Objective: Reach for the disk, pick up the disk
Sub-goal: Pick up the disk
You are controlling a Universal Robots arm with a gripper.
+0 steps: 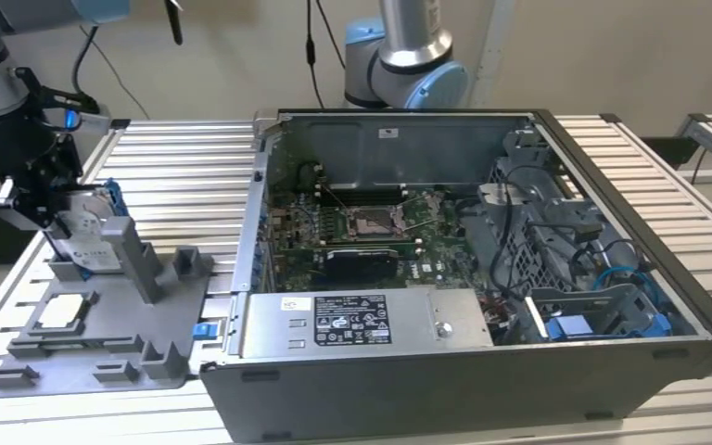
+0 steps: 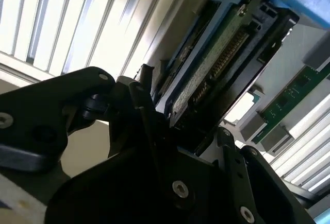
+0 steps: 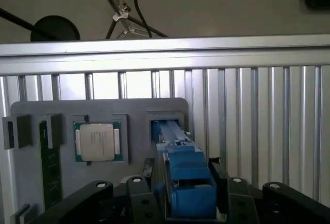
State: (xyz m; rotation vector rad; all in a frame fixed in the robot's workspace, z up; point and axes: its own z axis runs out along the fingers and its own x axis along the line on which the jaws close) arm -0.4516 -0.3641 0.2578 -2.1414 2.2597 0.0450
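The claw (image 3: pixel 188 183) straddles the blue-framed, silver-grey rectangular disk (image 1: pixel 84 234); clamping cannot be confirmed. Lift straight along the slot of the grey plastic holder (image 3: pixel 134 108), avoiding tilt.

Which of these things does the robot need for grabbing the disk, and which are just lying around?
For the job:
- the flat silver-grey disk in its bright blue plastic frame
- the robot's black hand, either side of it

Just lying about:
- the small silvery square chip
- the thin green memory stick
- the open grey computer case
- the long grey metal box with a white sticker
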